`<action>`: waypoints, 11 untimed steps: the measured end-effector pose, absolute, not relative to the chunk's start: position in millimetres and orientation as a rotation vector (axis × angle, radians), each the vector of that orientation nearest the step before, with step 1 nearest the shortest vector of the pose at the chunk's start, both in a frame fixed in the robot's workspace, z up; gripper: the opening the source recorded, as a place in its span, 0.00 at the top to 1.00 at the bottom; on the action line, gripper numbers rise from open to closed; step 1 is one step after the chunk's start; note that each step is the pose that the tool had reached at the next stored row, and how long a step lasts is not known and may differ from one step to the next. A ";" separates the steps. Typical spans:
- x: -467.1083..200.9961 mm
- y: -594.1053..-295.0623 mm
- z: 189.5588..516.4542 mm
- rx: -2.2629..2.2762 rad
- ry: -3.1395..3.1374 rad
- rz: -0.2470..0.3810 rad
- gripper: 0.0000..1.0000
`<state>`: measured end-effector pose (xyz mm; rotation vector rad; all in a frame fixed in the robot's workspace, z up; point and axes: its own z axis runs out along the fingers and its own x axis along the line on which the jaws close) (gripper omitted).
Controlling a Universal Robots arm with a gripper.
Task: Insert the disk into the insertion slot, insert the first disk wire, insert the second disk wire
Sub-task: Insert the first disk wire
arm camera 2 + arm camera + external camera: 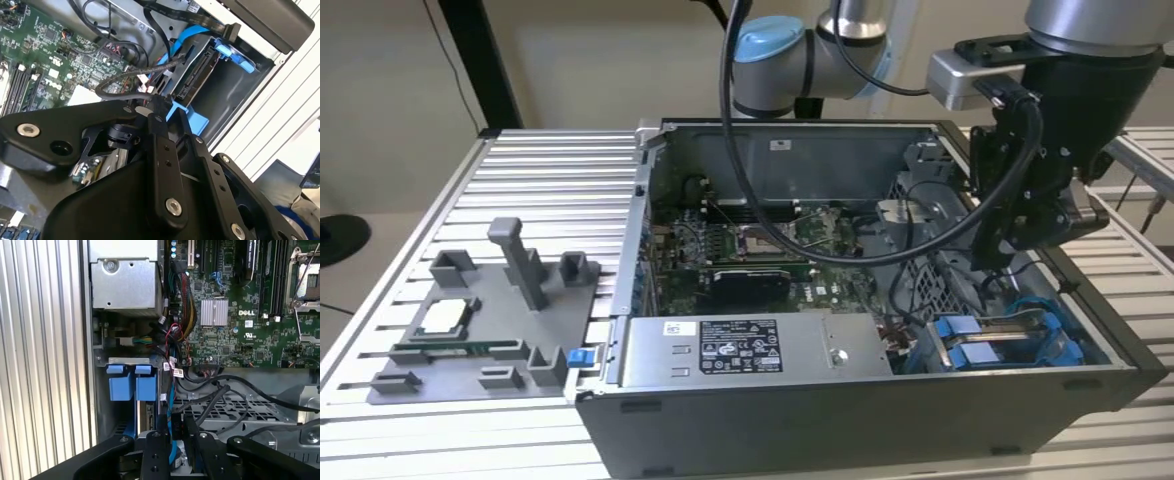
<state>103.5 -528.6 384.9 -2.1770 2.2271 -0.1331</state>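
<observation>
The disk (987,345) appears seated in the insertion slot (1051,318) at the case's (854,420) near corner, exterior view's right; the claw (156,109) hangs just above beside a black wire (130,75), its grip I cannot tell; first-wire step judged in hand, calling for square alignment with the disk's connector.

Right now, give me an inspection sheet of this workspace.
Surface: slatted metal table carrying an open computer case.
Job's things: disk lies in the insertion slot, blue carrier around it.
Clutter: grey fixture tray at the exterior view's left.
Grippers: gripper at about the case's rim height, beside the disk.
Cables: black cable loops close to the gripper; blue cable runs past the disk.
Surroundings: dark post behind the table.
</observation>
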 end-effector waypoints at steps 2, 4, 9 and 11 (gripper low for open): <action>103.3 -528.6 384.6 -2.176 2.226 -0.135 1.00; 103.3 -528.7 384.8 -2.176 2.226 -0.134 1.00; 103.3 -528.6 384.8 -2.176 2.226 -0.134 1.00; 103.2 -528.6 384.9 -2.176 2.226 -0.134 0.00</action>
